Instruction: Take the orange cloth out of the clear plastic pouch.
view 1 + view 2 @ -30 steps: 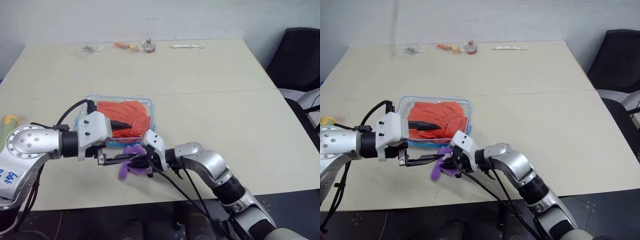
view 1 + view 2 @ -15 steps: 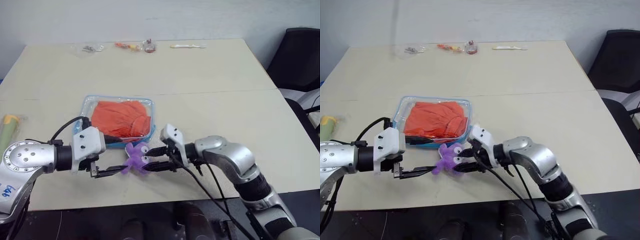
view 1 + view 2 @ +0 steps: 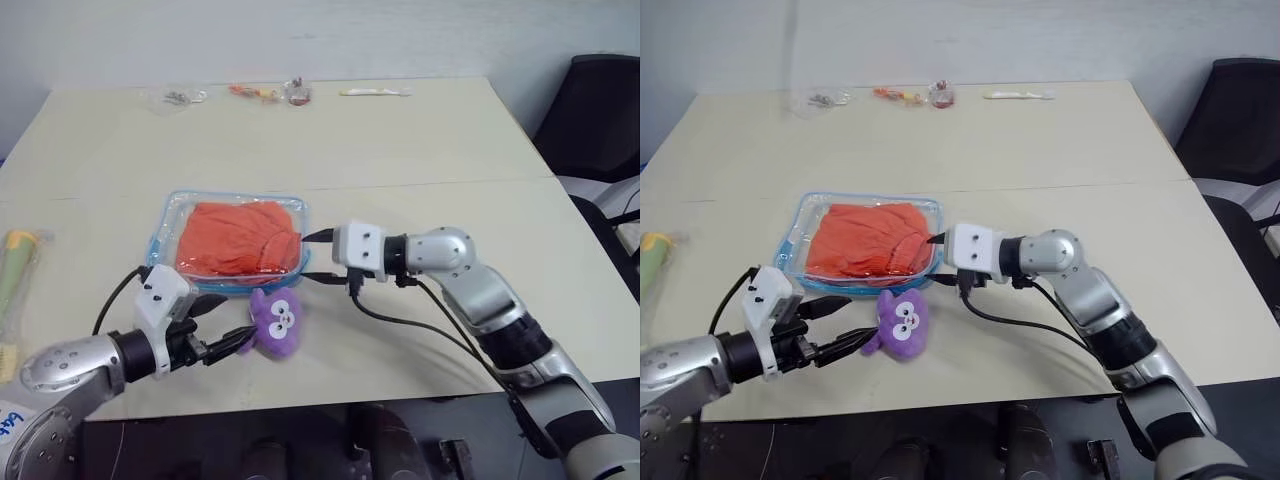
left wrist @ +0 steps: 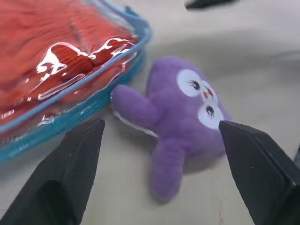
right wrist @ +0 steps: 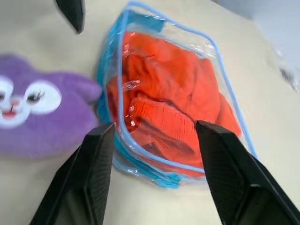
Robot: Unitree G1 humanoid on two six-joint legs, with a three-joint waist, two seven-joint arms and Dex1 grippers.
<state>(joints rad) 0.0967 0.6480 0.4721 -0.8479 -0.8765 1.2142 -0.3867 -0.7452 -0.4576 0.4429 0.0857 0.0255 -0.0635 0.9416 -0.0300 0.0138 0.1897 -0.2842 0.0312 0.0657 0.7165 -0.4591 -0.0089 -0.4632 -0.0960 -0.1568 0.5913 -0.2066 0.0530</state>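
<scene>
Plainly, the orange cloth (image 3: 238, 239) is still lying folded inside the clear plastic pouch (image 3: 169, 222), which is resting flat on the table (image 3: 420, 160) with a purple plush toy (image 3: 276, 320) sitting just beside its near edge. The right gripper (image 3: 310, 257) is hovering at the pouch's right end with its two fingers parted and nothing between them, and in its wrist view the fingers are framing that end of the pouch, where the blue trim appears to be gaping. The left gripper (image 3: 222, 325) is sitting low near the toy, its fingers spread wide and empty as well. The cloth is looking soft, light and crumpled, so it is likely giving easily and bunching under a pinch; the gathered ridge showing through the plastic is probably offering the best purchase. The pouch film is looking glossy and thin, likely slippery and prone to sliding along with the cloth, so one claw is probably needing to be pinning a trimmed edge while the other is drawing fabric out.
</scene>
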